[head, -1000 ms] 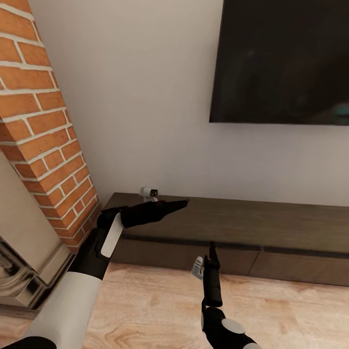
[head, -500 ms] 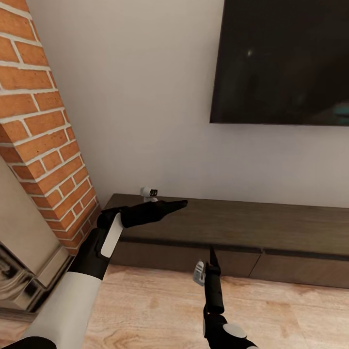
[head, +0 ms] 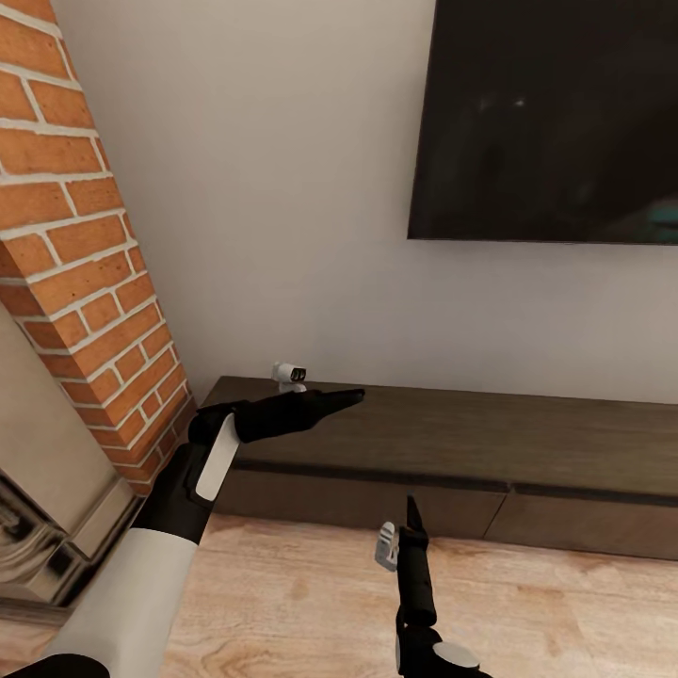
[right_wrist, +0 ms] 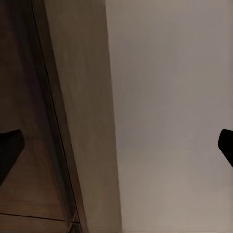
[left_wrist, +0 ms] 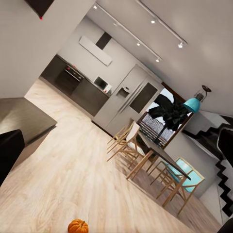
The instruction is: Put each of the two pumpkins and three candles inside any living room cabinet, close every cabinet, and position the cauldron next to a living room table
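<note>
The long, low dark-brown cabinet (head: 471,438) runs along the wall under the TV, its drawer fronts shut. My left gripper (head: 350,395) hovers over the left end of the cabinet top, pointing right. In the left wrist view its fingers (left_wrist: 9,153) stand wide apart, open and empty. My right gripper (head: 411,513) points up in front of the drawer fronts, a little short of them. Its fingers (right_wrist: 9,148) are also spread, open and empty. One orange pumpkin (left_wrist: 78,226) lies on the wood floor close by. Candles and cauldron are out of view.
A small white camera-like device (head: 289,375) is mounted on my left gripper. A brick fireplace column (head: 85,273) rises at the left. A black TV (head: 556,118) hangs above. Beyond the pumpkin are a dining table with chairs (left_wrist: 155,160) and a kitchen.
My right gripper has drawn back and down, away from the cabinet's drawer fronts. The left arm has stayed where it was.
</note>
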